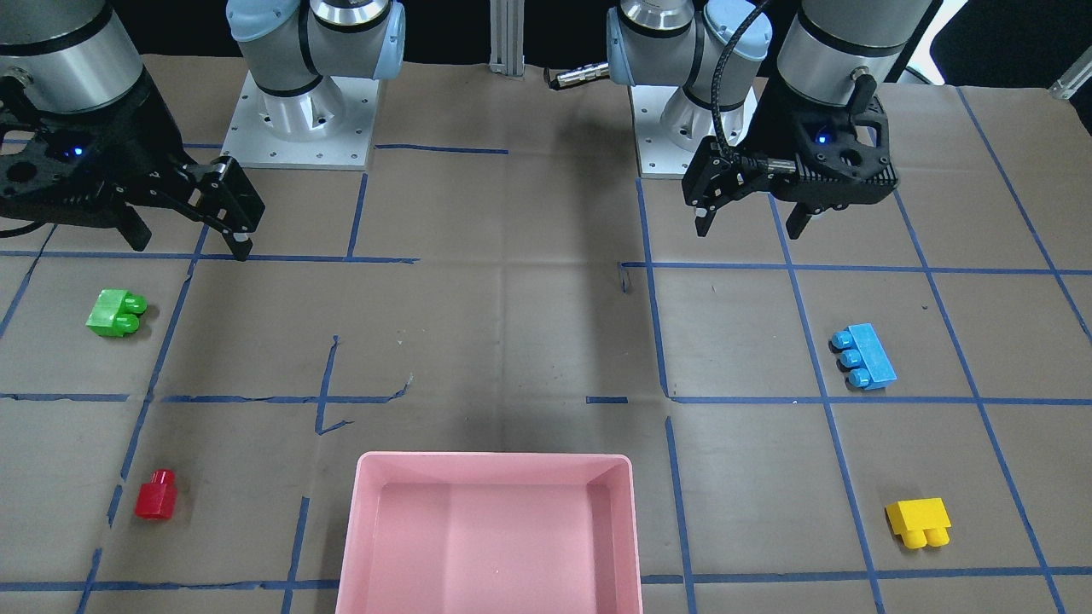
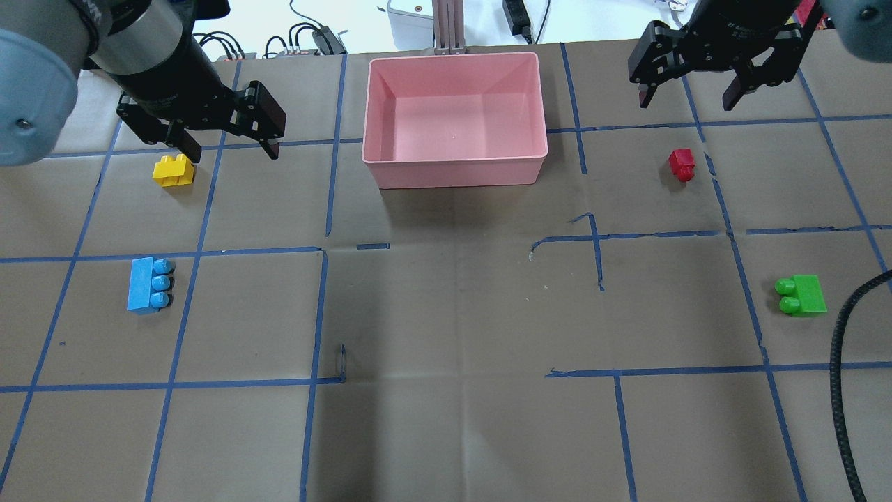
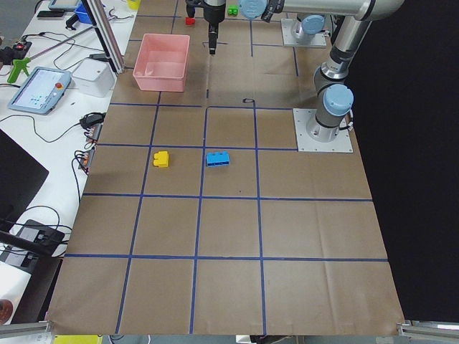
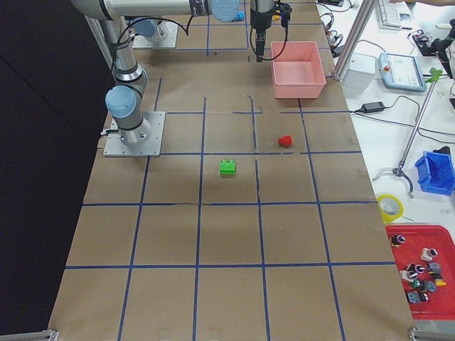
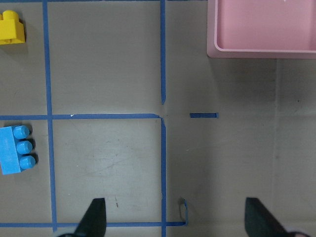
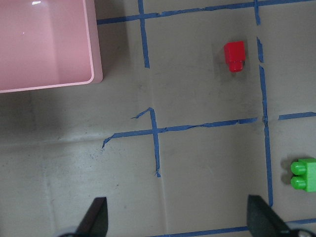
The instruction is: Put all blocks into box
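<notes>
The pink box (image 2: 453,58) stands at the table's far middle, with nothing in it; it also shows in the front view (image 1: 495,460). On my left side lie the yellow block (image 2: 173,170) and the blue block (image 2: 148,284). On my right side lie the red block (image 2: 681,164) and the green block (image 2: 801,295). My left gripper (image 2: 233,155) is open and empty, held high above the table. My right gripper (image 2: 684,104) is open and empty, also high. The left wrist view shows blue (image 5: 17,149) and yellow (image 5: 11,28); the right wrist view shows red (image 6: 234,56) and green (image 6: 304,175).
Blue tape lines grid the brown table cover. The two arm bases (image 1: 299,119) (image 1: 682,128) stand at the robot's edge. A black cable (image 2: 847,348) hangs at the right. A side bench with a tablet (image 3: 39,89) runs along the far edge behind the box.
</notes>
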